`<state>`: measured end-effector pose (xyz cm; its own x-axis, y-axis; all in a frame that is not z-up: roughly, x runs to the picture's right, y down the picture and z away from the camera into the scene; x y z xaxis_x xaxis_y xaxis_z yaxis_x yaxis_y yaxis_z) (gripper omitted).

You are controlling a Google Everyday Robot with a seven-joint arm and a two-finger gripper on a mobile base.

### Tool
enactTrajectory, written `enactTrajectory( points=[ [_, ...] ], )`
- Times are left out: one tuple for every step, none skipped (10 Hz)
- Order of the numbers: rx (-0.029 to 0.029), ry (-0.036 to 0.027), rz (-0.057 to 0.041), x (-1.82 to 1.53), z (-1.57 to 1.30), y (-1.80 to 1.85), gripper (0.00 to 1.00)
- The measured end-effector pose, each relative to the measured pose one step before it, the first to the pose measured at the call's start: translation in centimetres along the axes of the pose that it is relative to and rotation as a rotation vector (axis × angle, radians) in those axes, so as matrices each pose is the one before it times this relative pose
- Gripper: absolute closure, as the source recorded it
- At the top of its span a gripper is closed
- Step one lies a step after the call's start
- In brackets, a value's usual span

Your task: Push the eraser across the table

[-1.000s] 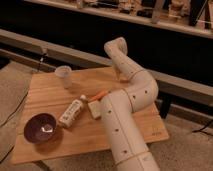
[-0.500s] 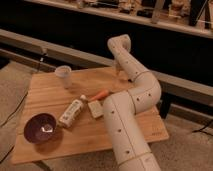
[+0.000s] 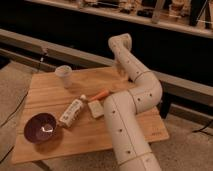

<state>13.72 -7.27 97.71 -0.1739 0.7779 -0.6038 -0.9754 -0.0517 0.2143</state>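
The eraser is a small pale beige block lying near the middle of the bamboo-coloured table, right beside the lower segment of my white arm. The arm rises from the front, bends at an elbow and reaches up and back to the wrist. My gripper hangs below that wrist over the table's far edge, well behind the eraser and apart from it, and is mostly hidden by the arm.
A white tube with a white cap lies just left of the eraser. A thin orange stick lies behind it. A dark purple bowl sits front left, a pale cup back left. A dark ledge runs behind the table.
The upper end of the arm has lifted slightly up and to the right. The eraser, tube, stick, bowl and cup have not moved.
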Motion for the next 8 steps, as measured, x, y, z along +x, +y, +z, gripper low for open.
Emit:
enactTrajectory(
  points=[
    [-0.00661, -0.00014, -0.00109, -0.048, 0.825, -0.225, 1.0],
    [-0.00118, -0.00476, -0.00176, -0.148, 0.565, -0.234, 1.0],
    [0.00039, -0.00468, -0.00214, -0.139, 0.667, -0.306, 1.0],
    [-0.0012, -0.00823, -0.00347, -0.221, 0.391, -0.237, 1.0],
    [0.00262, -0.01094, -0.00467, -0.284, 0.258, -0.213, 1.0],
    [0.00667, -0.00909, -0.00231, -0.233, 0.158, -0.267, 1.0],
    [0.03199, -0.01857, 0.00361, -0.473, 0.245, -1.152, 1.0],
    [0.02652, -0.00998, 0.00954, -0.251, 0.14, -1.063, 1.0]
  ],
)
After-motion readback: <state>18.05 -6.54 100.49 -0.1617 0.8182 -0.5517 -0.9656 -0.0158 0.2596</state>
